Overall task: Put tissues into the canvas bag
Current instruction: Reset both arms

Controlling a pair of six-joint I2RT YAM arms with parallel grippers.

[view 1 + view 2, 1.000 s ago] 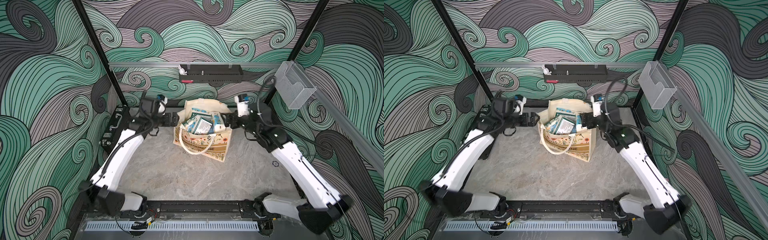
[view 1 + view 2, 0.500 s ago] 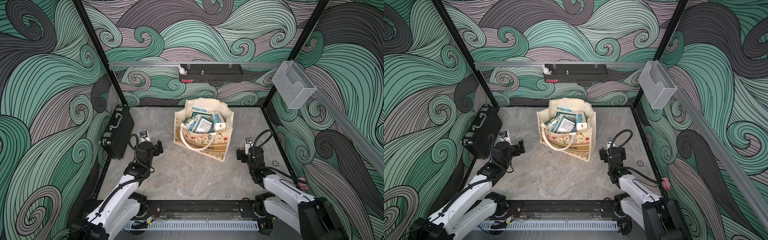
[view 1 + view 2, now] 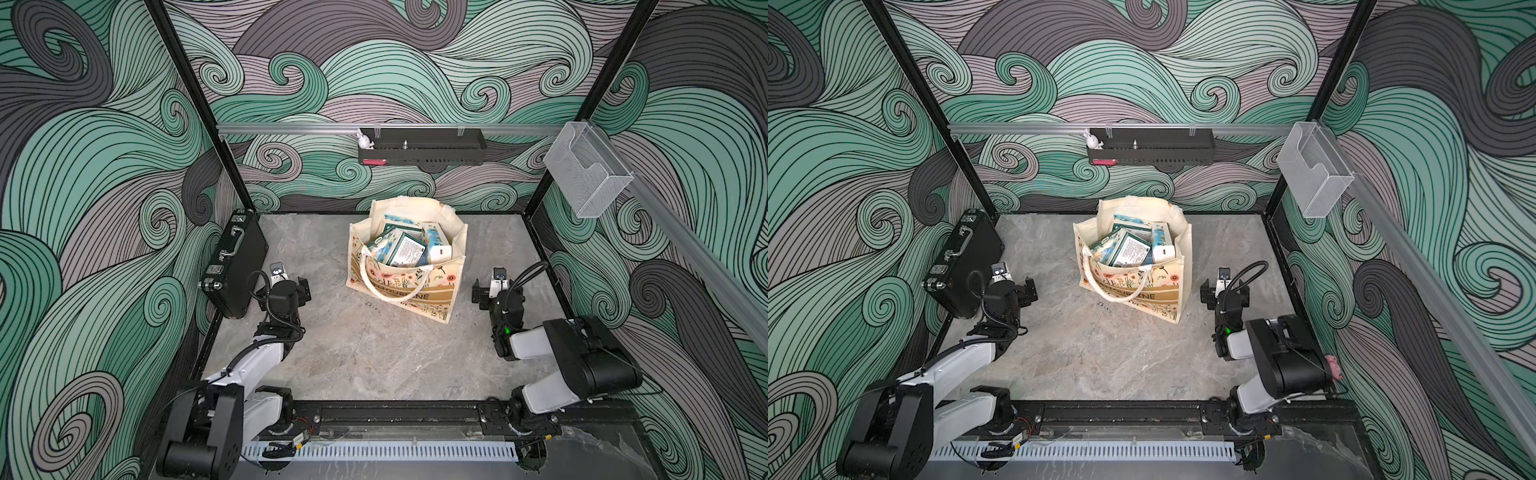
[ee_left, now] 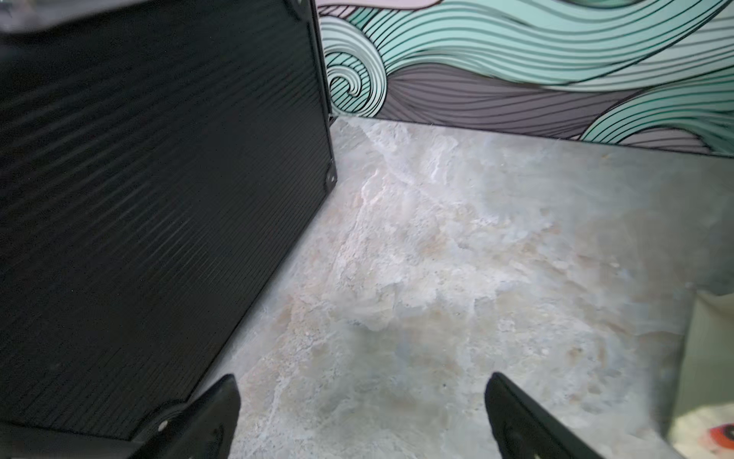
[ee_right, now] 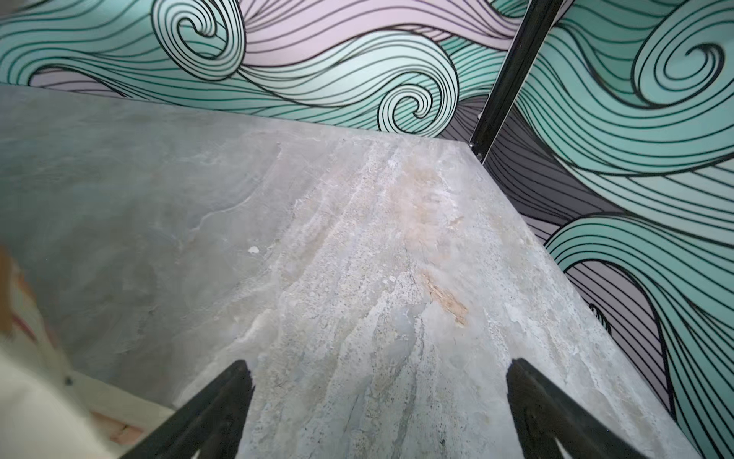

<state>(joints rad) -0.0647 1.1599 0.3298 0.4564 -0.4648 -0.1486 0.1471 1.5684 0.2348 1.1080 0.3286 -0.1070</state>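
Note:
The canvas bag (image 3: 415, 291) (image 3: 1142, 295) stands upright and open at the middle back of the table. Several tissues (image 3: 405, 249) (image 3: 1129, 249) lie piled inside it, dark green, light blue and white-blue packs showing at the mouth. My left gripper (image 3: 282, 286) (image 4: 361, 381) hovers low to the left of the bag, open and empty, beside the black briefcase. My right gripper (image 3: 498, 291) (image 5: 377, 363) hovers low to the right of the bag, open and empty over bare stone. A cream edge of the bag (image 4: 711, 357) (image 5: 31, 397) shows in each wrist view.
A black briefcase (image 3: 232, 266) (image 4: 159, 198) leans against the left wall, close to my left fingers. A black shelf (image 3: 419, 149) hangs on the back wall. A clear holder (image 3: 586, 174) hangs on the right rail. Both arms are folded near the front rail.
Both arms drew back from the bag's mouth toward the front and folded low at its sides. The right jaws spread to fully open; the bag and tissues stayed put.

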